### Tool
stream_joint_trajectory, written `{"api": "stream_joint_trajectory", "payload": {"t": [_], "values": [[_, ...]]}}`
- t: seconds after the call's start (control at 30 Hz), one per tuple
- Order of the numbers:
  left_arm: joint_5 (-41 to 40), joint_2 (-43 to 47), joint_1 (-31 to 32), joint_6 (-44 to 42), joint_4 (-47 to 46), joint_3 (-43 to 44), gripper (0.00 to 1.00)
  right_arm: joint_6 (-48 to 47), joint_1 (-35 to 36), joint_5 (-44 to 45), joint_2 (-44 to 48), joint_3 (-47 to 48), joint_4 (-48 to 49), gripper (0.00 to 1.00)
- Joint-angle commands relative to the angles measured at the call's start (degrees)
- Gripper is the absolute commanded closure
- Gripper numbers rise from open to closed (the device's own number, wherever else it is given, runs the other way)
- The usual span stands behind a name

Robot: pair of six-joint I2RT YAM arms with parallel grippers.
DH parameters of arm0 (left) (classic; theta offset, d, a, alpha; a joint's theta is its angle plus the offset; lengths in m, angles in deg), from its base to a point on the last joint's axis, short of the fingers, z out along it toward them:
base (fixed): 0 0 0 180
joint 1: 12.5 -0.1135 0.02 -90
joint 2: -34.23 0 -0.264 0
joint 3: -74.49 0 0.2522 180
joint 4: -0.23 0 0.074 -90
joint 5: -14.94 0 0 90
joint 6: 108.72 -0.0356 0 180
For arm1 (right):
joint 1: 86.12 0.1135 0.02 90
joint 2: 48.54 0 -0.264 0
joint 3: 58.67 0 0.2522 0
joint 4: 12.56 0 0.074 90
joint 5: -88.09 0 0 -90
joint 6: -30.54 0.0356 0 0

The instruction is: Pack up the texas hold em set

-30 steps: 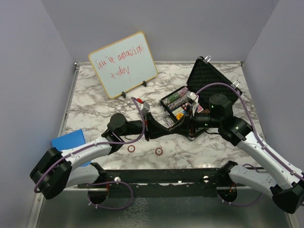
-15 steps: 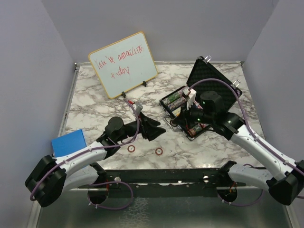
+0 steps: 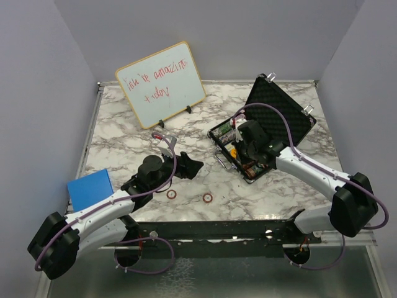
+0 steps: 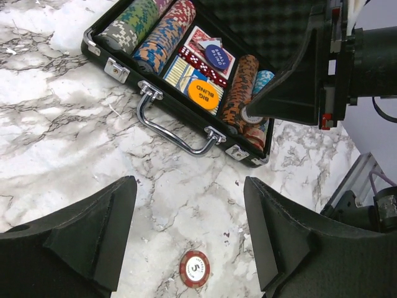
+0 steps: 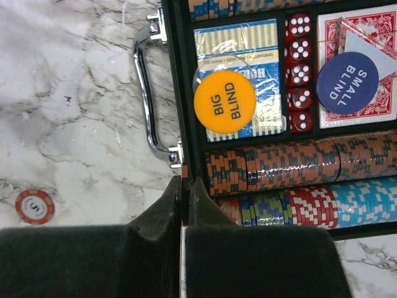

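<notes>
The black briefcase (image 3: 280,115) lies open at the right of the table, its foam lid tilted back. Inside are rows of multicoloured poker chips (image 5: 298,164), card decks (image 5: 366,37), the orange BIG BLIND disc (image 5: 224,102) and small red dice (image 5: 300,74). My right gripper (image 5: 186,181) is over the case's front wall, shut on an orange-and-black chip (image 5: 185,170) held on edge. My left gripper (image 4: 188,186) hangs open above the marble, empty, left of the case. A red chip marked 5 (image 4: 194,268) lies flat on the table below it. Two red chips (image 3: 172,194) (image 3: 208,198) show near the front edge.
A wood-framed whiteboard (image 3: 161,93) with red writing stands at the back left. A blue box (image 3: 90,188) sits at the table's left front edge. The case's chrome handle (image 4: 173,133) juts toward the left arm. A blue SMALL BLIND disc (image 5: 347,82) rests on a red deck.
My left gripper has opened and drawn back leftward from the case. My right gripper has closed on a chip and swung in over the case's front corner.
</notes>
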Motion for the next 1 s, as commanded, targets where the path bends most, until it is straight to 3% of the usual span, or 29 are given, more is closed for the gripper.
{"api": "stream_joint_trajectory", "payload": {"t": [0.0, 0.63, 0.7, 0.8, 0.97], "values": [[-2.21, -0.01, -0.09, -0.52, 1.2, -0.82, 0.25, -2.65, 0.1, 4.17, -2.51, -0.15, -0.52, 0.99], [-2.66, 1.24, -0.11, -0.52, 1.03, -2.14, 0.28, -4.97, 0.1, 5.06, -8.39, -0.22, -2.55, 0.96], [-2.65, 1.24, -0.12, -0.59, 0.94, -2.23, 0.28, -4.32, 0.1, 6.03, -8.95, 0.25, -3.42, 0.88], [-2.64, 1.42, -0.12, -0.61, 0.94, -2.31, 0.28, -2.45, 0.1, 7.98, -9.31, 1.46, -5.05, 0.68], [-2.76, 1.73, -0.12, -0.54, 0.94, -2.45, 0.28, -1.41, 0.14, 4.52, -5.42, 1.55, -5.07, 0.59]]}}
